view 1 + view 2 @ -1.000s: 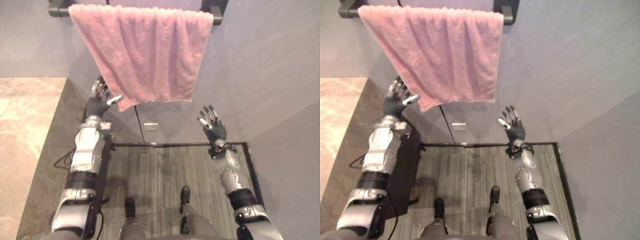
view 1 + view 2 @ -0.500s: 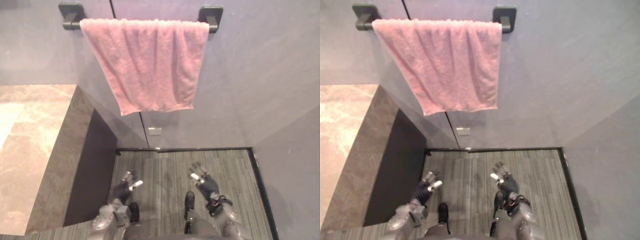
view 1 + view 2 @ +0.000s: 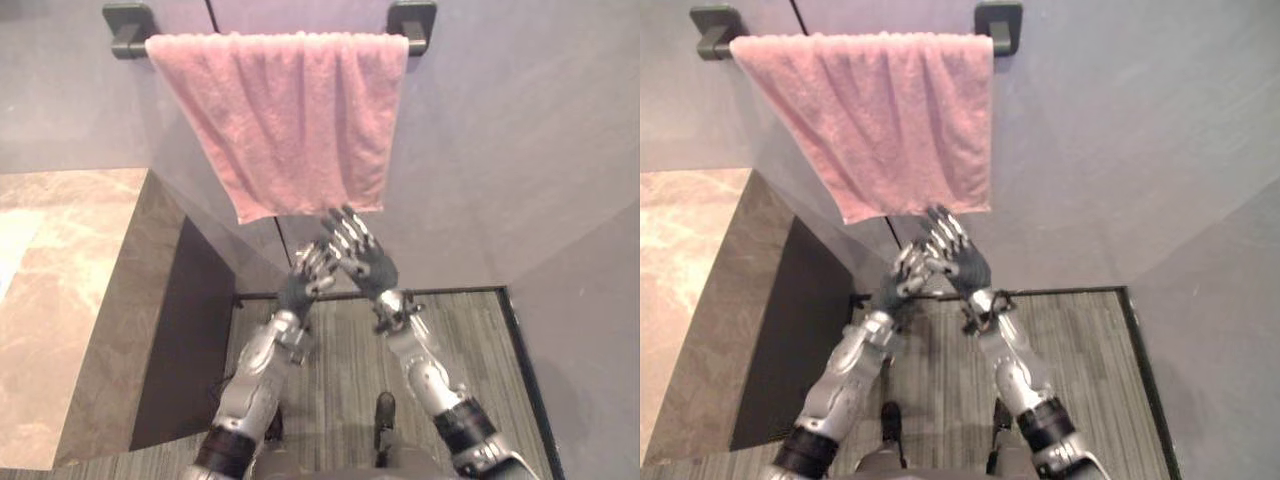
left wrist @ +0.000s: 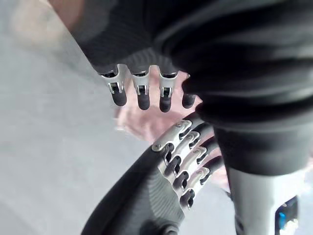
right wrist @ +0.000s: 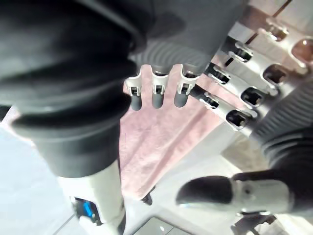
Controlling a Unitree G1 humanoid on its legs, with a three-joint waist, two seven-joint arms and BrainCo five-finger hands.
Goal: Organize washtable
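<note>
The pink towel (image 3: 290, 120) hangs straight on the dark rail (image 3: 412, 20) at twelve o'clock as I hover my left hand (image 3: 303, 282) and right hand (image 3: 362, 258) close together under its hem, fingers apart and empty; soft, light cloth, I judge, best pinched at a lower corner.

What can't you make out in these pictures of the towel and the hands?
Bar: middle hidden under the towel, eye views.
Counter: cut off by the left edge, eye views.
Left hand and right hand: whether they touch each other or the towel; they overlap in the eye views.
</note>
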